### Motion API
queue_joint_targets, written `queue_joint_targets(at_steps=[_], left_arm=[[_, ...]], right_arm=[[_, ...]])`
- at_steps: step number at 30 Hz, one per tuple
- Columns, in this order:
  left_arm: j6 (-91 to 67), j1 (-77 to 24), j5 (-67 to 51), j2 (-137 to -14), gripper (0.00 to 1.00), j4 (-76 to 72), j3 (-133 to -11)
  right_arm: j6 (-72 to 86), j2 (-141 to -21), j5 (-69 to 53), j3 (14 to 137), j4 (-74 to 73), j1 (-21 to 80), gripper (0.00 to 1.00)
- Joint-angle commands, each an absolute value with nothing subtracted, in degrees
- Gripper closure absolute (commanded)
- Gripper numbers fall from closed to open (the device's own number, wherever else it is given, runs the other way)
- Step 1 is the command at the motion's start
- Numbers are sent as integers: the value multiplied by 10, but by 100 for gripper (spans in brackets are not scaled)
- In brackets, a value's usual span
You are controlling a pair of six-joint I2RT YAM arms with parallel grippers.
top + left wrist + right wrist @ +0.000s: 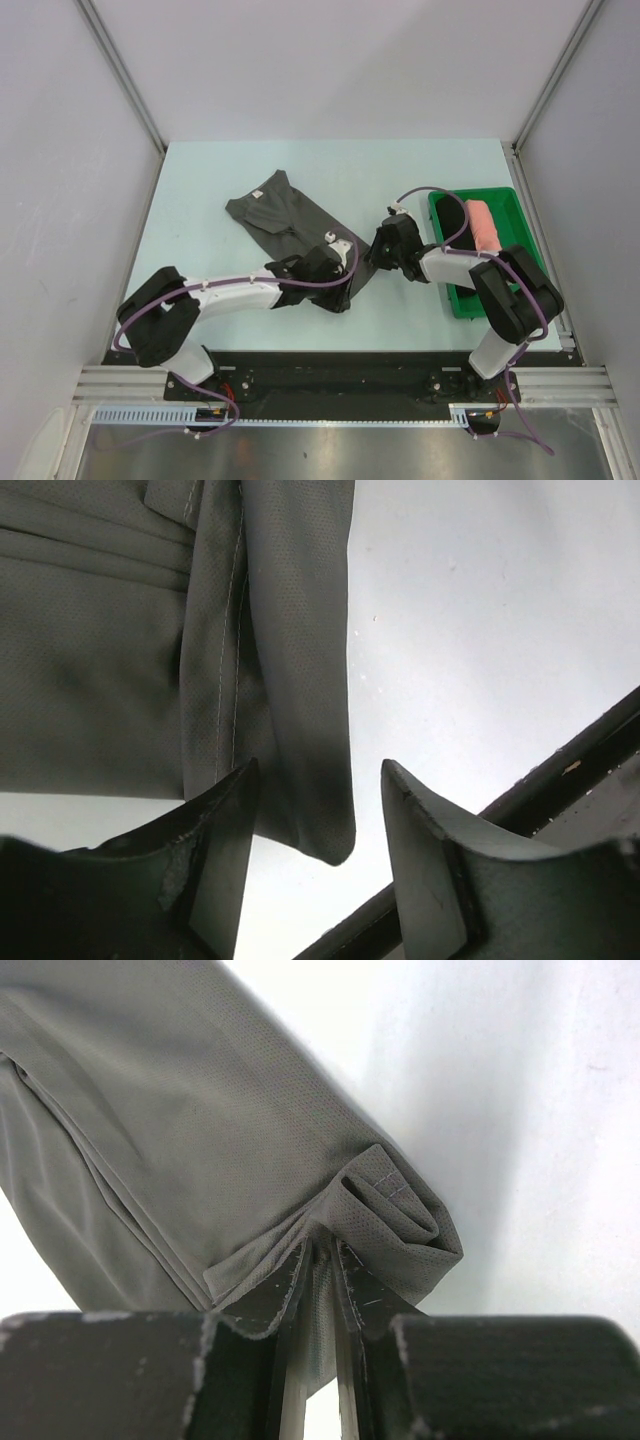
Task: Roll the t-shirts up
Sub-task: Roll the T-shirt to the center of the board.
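Observation:
The dark charcoal grey t-shirt [285,218] lies folded into a long strip across the middle of the table, its neck end at the far left. My right gripper [322,1252] is shut on a bunched fold at the strip's near corner [395,1222]. My left gripper [318,780] is open just above the other near corner of the grey t-shirt [300,680], with the hem tip between its fingers and not pinched. A rolled salmon pink t-shirt [485,226] and a black one [450,222] lie in the green tray [505,200].
The green tray stands at the right edge of the table, just behind my right arm. A black rail [560,770] runs along the table's near edge. Grey walls close in the sides and back.

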State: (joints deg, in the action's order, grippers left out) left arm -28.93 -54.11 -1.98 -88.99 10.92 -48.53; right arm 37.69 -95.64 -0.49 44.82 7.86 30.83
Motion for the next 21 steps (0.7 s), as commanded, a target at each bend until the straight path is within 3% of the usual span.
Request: queue_joint_targets(at_steps=[1,8,12,17,21], left_arm=[[-281,-548,-1,-860,49,112,-478],[-279,-550,-1,-855,68,100,-466],[-285,-544,-1,-861,91,88,-455],[-299,-519,-21,-864,99,63,-432],[-301,-507,-32,-880,100,51,-426]], right_arm=[[372,-969,6,468,78,303,83],[373,-969,5,468,76,300,84],[372,-968,6,470,73,295,84],[368,-966,-16,470,69,288,83],[367,-961,-20,471,69,287,83]])
